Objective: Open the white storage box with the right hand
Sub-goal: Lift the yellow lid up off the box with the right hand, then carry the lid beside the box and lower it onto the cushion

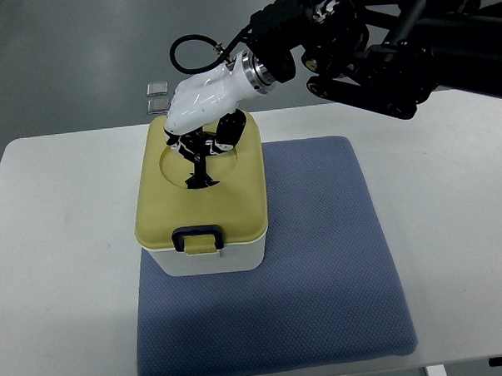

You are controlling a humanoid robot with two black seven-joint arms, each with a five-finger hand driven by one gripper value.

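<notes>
One white table point(62, 246) carries one blue-grey mat point(321, 260), and my task's thing, one white storage box point(206, 258) with a pale yellow lid point(164, 200), stands on the mat's far-left part, overhanging its left edge slightly. One black latch point(197, 239) sits at the middle of the lid's near edge, facing me. Beyond the table's far edge, just behind the box, two small grey square objects point(157, 95) lie on the floor, one behind the other; what they are I cannot tell.

My right hand point(204, 107), white-shelled, comes in from the upper right on a black arm point(395, 48), with one black cable point(191, 53) looping above the wrist. The hand lies over the far half of the lid, above its round recess point(175, 162). My dark fingers point(201, 153) point down into that recess, drawn narrowly together; whether they grip anything there I cannot tell. The latch is on the opposite, near side of the lid, apart from my fingers. The lid sits flat on the box.
</notes>
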